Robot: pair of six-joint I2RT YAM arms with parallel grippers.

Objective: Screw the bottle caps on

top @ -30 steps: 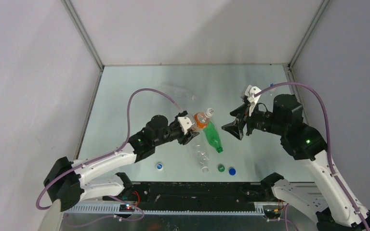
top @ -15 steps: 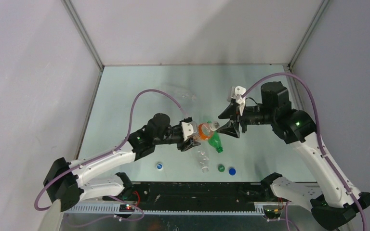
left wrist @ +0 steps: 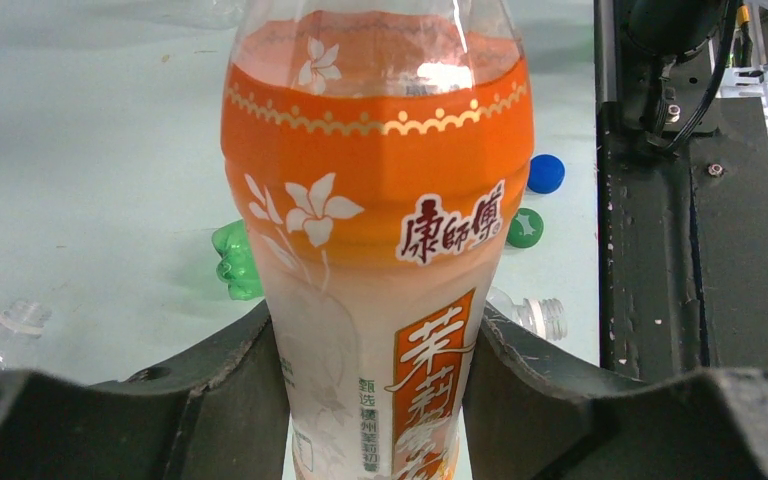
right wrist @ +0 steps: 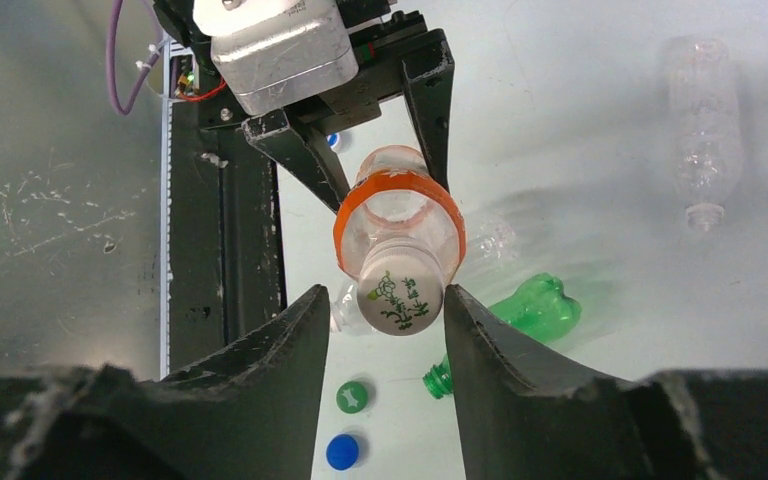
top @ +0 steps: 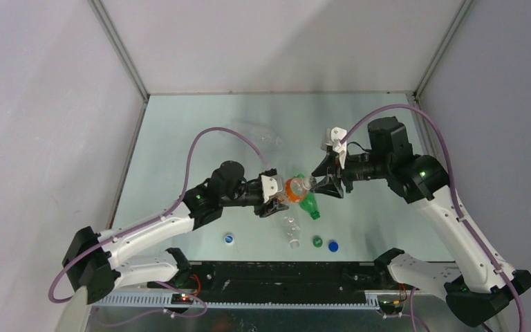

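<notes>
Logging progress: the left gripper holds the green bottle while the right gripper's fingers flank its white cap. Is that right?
No. The left gripper holds the orange bottle, as the left wrist view shows; the green bottle lies on the table. The fingers of the right gripper do flank its white cap.

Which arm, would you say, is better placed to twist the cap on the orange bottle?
Right: the right claw straddles the white cap; the left claw clamps the orange bottle.
</notes>
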